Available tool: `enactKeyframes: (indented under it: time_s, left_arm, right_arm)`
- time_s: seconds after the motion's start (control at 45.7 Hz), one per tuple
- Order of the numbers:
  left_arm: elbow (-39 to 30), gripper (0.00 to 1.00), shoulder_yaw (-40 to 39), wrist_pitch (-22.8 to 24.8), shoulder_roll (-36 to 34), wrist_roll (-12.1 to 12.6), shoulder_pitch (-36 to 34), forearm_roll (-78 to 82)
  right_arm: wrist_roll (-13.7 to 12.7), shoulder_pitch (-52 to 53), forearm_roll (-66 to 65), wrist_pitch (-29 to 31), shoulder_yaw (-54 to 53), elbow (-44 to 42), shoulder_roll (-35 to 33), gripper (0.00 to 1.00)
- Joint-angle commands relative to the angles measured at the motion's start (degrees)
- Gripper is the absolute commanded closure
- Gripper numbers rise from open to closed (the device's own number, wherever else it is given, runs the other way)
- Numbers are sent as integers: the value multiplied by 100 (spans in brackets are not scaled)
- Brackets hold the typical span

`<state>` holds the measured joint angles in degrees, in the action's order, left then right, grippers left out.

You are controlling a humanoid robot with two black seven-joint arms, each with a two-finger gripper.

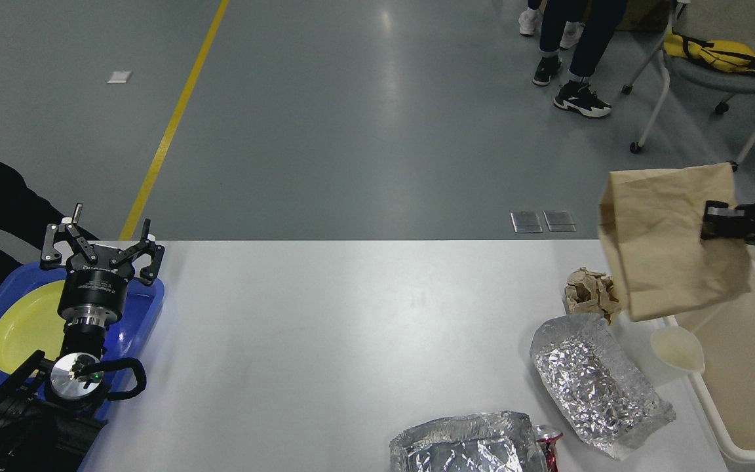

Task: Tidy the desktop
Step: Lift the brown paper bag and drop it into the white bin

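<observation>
The desktop (325, 341) spreads white across the lower part of our head view, its far edge running straight across the middle of the frame. Near its right edge a crumpled wad of brown paper (588, 293) sits on the surface, with a foil pouch (597, 382) just in front of it and a white paper cup (676, 351) beside the pouch, close to the right edge. At the near edge lies a foil tray (466, 446), and a red can (548, 440) touches its right side. Beyond the right edge stands the beige bin (754, 367). Above the bin's far corner and the desktop's far right corner, our right gripper (717, 221) pinches the brown paper bag (669, 239), its fingers closed on the bag's right side, and the bag hangs tilted in the air, clear of the surface. At the left edge a blue tray (145, 308) holds a yellow plate (20, 324). Our left gripper (103, 249) points level, forward, over that tray, its fingers spread wide with nothing between them.
</observation>
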<state>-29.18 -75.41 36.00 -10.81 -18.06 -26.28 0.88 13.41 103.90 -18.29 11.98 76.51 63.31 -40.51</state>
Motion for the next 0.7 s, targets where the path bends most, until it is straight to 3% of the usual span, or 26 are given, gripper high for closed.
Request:
enactKeyframes:
  time_s: [0.0,0.022,0.219,0.35,0.46,0.591,0.613,0.635,0.657,0.679]
  left_arm:
    - [-9,3,0,3,0,4,0,0]
    - [0,3,0,3,0,4,0,0]
    - [0,3,0,3,0,-5,0,0]
    - [0,3,0,3,0,4,0,0]
    - [0,3,0,3,0,-5,0,0]
    - [0,3,0,-6,0,-5,0,0]
    - [0,3,0,3,0,-5,0,0]
    - [0,3,0,-6,0,-5,0,0]
    - [0,3,0,-6,0,4,0,0]
    - [0,3,0,3,0,4,0,0]
  right_arm:
    - [21,-1677,132,-169,-609,-1749,-238,100]
    - [13,-2332,298,-213,-959,-2387,-255,100]
    - [12,-4973,1160,-353,-2315,-4922,-63,100]
    - [-31,-6477,1820,-1354,-2624,-6091,745,100]
    - [-154,-7084,1987,-2163,-2624,-6480,1212,100]
    - [-374,-7173,1987,-2384,-2624,-6471,1388,100]
    - [-374,-7173,1987,-2358,-2615,-6463,1406,90]
    - [-374,-7173,1979,-2358,-2606,-6463,1414,40]
    - [-383,-7173,1961,-2341,-2606,-6463,1423,0]
    - [-374,-7173,1952,-2349,-2597,-6463,1423,2]
